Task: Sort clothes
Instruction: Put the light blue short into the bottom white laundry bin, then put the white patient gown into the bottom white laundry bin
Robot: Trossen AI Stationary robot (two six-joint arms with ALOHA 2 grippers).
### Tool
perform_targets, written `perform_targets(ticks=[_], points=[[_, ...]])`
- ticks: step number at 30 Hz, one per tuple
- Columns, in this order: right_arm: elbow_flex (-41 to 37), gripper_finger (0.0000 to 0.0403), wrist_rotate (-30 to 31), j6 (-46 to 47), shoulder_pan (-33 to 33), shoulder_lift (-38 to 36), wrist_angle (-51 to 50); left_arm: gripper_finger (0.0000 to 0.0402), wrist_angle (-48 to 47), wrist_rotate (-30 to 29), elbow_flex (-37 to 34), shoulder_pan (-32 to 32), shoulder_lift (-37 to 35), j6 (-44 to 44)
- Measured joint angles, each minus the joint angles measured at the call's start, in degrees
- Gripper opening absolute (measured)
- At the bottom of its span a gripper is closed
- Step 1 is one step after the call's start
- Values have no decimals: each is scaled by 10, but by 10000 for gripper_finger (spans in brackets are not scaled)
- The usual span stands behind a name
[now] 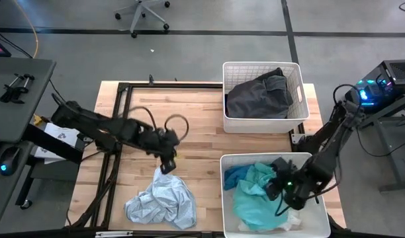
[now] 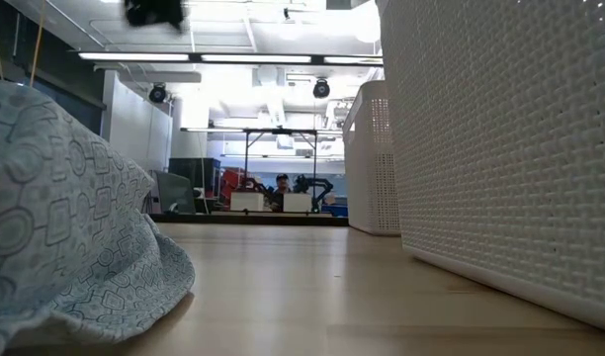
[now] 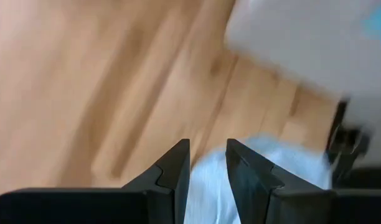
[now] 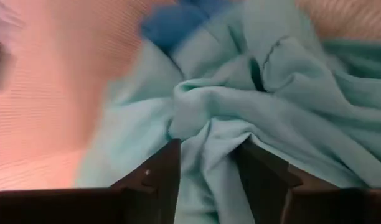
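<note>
A pale blue patterned garment (image 1: 161,203) (image 2: 65,227) lies crumpled on the wooden table near its front edge. My left gripper (image 1: 168,164) (image 3: 208,144) hovers well above its far side, pointing steeply down, open by a narrow gap with nothing between the fingers. Teal clothes (image 1: 255,195) (image 4: 240,106) and a blue piece (image 1: 234,175) lie heaped in the near white bin (image 1: 318,221). My right gripper (image 1: 276,185) (image 4: 206,143) stands open over that heap. Dark grey clothes (image 1: 259,96) fill the far white bin (image 1: 262,66). My right gripper points down at a raised fold of the teal cloth (image 4: 206,124) that shows between its open fingers. I cannot tell whether the fingers touch it.
The two slatted bins take up the table's right half; the near one (image 2: 510,148) stands as a tall wall beside the garment. A black metal frame (image 1: 120,132) lies along the table's left side. Bare wood stretches between the garment and the far bin.
</note>
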Motion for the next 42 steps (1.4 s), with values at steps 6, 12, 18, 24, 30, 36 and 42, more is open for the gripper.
perform_targets(ticks=[6, 12, 18, 24, 30, 36, 42], points=[[-122, 134, -50, -1, -25, 41, 128, 94, 59, 60, -151, -30, 0, -71], [-189, 156, -134, -28, -55, 57, 190, 94, 177, 128, -271, -52, 0, -47], [-158, 228, -122, -36, -65, 8, 155, 103, 271, 153, -335, -77, 0, 138], [-56, 254, -44, -60, -64, -43, 78, 152, 341, 286, -336, -81, 0, 217], [47, 255, 104, -165, -64, -51, 49, 208, 290, 354, -290, -120, 0, 315], [77, 255, 184, -226, -72, -50, 50, 228, 283, 264, -279, -190, 3, 358], [77, 255, 182, -239, -85, -47, 44, 246, 335, 150, -300, -235, 60, 271]])
